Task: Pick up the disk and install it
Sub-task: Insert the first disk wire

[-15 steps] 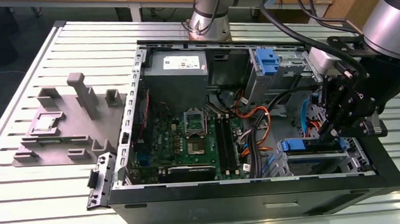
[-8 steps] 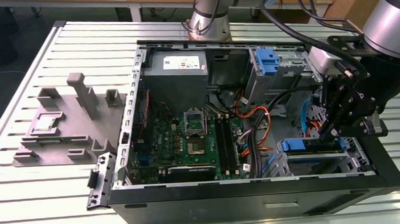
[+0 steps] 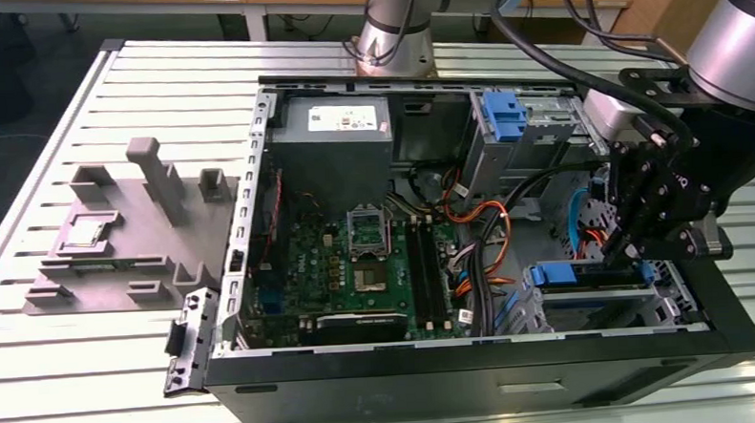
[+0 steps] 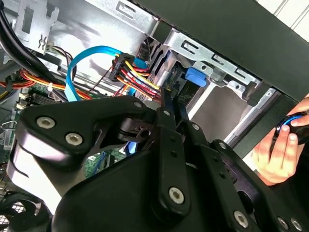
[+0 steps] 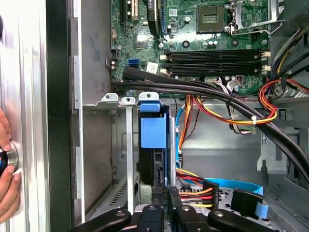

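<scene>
Black pincer (image 5: 164, 193) at end of blue-framed disk (image 5: 153, 140) standing in grey metal bay (image 5: 104, 145)

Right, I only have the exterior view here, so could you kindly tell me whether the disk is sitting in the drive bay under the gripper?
Observer: Yes. In the first wrist view the disk stands on edge in a slot of the grey drive bay, with its blue carrier tab facing the motherboard. The gripper is at its opposite end.
Operator: Thank you. Is anything crowding that end?
Observer: A bundle of red, yellow and black power leads runs just beside the gripper.
Operator: And is anyone near the case?
Observer: A person's hand is just outside the black case wall, holding something small.
</scene>
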Motion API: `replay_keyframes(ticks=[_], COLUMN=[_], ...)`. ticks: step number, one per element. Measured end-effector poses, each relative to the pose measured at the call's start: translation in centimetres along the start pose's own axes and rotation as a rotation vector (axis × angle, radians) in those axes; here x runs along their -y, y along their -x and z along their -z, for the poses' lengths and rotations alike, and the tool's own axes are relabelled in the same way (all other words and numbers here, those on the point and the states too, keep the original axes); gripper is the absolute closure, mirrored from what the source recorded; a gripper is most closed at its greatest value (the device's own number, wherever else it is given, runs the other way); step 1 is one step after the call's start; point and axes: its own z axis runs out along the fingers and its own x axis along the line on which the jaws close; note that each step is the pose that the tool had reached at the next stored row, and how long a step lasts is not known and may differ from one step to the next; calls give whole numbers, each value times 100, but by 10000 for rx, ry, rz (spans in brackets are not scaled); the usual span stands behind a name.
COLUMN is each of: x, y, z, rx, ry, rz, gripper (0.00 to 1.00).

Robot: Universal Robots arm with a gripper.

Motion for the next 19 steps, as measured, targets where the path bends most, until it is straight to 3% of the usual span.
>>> replay_keyframes(ticks=[19], x=[2], y=[-8], z=[-52], rx=[-2], ry=[0], rz=[-4], gripper=[83])
